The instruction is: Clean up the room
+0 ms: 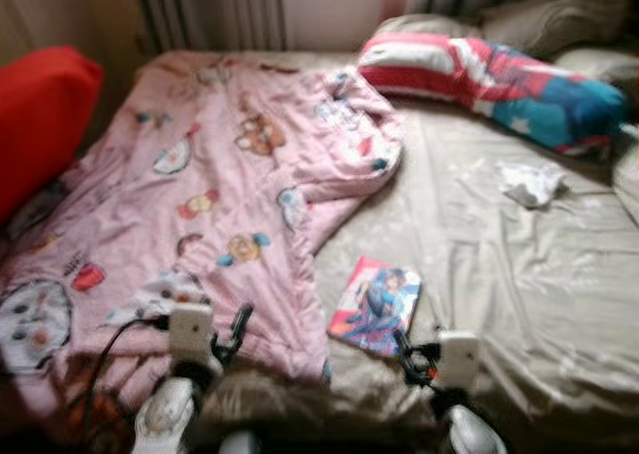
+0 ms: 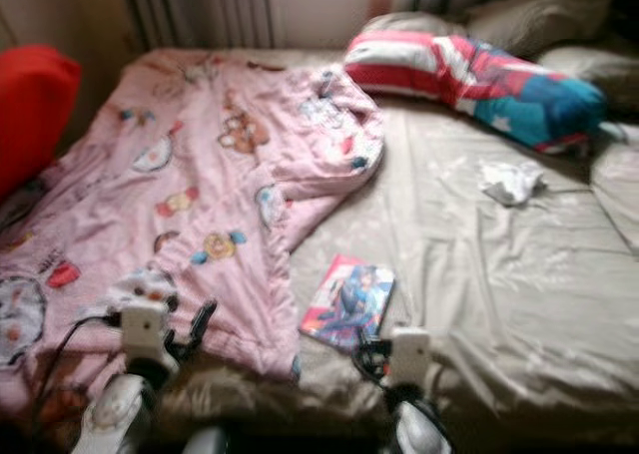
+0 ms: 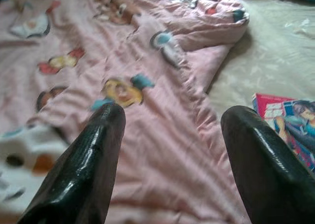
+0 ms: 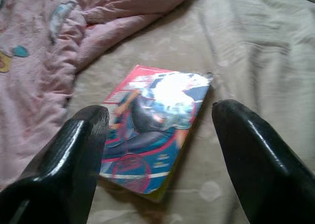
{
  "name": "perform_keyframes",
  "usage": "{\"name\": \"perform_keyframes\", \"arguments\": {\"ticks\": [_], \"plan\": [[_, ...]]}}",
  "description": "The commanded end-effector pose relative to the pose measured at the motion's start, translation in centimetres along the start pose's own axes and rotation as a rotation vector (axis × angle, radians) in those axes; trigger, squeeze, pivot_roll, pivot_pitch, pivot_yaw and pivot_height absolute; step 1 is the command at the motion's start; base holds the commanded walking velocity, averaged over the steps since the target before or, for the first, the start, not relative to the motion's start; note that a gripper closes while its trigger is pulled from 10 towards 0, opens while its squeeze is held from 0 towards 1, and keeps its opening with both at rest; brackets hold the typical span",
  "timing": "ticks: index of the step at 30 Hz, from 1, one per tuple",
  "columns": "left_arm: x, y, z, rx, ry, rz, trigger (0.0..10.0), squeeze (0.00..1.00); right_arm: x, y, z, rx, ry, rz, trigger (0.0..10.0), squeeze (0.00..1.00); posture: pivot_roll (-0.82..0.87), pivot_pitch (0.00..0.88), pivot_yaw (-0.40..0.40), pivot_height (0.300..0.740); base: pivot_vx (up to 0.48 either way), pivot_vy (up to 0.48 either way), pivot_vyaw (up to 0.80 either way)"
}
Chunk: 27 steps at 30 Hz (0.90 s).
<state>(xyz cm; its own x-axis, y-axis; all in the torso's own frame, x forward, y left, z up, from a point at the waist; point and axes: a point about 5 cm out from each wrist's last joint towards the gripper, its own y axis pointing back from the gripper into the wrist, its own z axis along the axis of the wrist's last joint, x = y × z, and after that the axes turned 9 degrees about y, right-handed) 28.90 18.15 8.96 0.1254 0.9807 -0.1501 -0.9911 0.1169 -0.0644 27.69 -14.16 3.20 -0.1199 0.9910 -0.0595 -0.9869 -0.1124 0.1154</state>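
Bedding is seen ahead of both claws on a bed with a beige sheet [image 1: 519, 274]. Farthest left, well beyond the left claw and off to its outer side, a red cushion [image 1: 40, 115] is propped at the bed's edge. The left claw [image 3: 172, 150] is held just above a pink cartoon-print blanket [image 1: 200, 195], its fingers [image 3: 86, 165] spread apart with nothing between them. Between the two claws, a comic book [image 4: 155, 130] lies flat on the sheet, just beside the blanket's edge. The right claw [image 4: 160, 155] is poised directly over the book, spread wide, not touching it. Far beyond it, a crumpled white tissue [image 1: 532, 183] and a red, white and blue pillow [image 1: 489, 80] are seen.
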Motion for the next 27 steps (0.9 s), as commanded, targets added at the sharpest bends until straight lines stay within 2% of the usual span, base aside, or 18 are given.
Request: {"name": "perform_keyframes", "arguments": {"ticks": [1,5,15,27], "plan": [[-0.1,0.4,-0.8,0.035,0.001,-0.004,10.0,0.0,-0.1,0.4,-0.6,0.021,0.016,0.008,10.0,0.0,-0.05,0.197,0.019,0.612,0.281,0.0,0.8],[-0.1,0.4,-0.7,0.032,0.0,-0.006,10.0,0.0,-0.1,0.5,-0.9,0.032,0.007,0.006,10.0,0.0,-0.05,0.197,0.019,0.612,0.282,0.0,0.8],[-0.4,0.2,-0.6,0.029,-0.002,-0.019,10.0,0.0,0.6,0.3,-1.3,0.063,-0.039,0.072,10.0,0.0,-0.05,0.204,0.022,0.612,0.0,0.0,0.0],[-0.4,-0.2,-0.2,0.017,-0.004,-0.022,10.0,0.0,0.6,-1.4,-0.8,0.09,-0.009,0.032,10.0,0.0,-0.03,0.214,0.027,0.607,0.0,0.0,0.0]]}}
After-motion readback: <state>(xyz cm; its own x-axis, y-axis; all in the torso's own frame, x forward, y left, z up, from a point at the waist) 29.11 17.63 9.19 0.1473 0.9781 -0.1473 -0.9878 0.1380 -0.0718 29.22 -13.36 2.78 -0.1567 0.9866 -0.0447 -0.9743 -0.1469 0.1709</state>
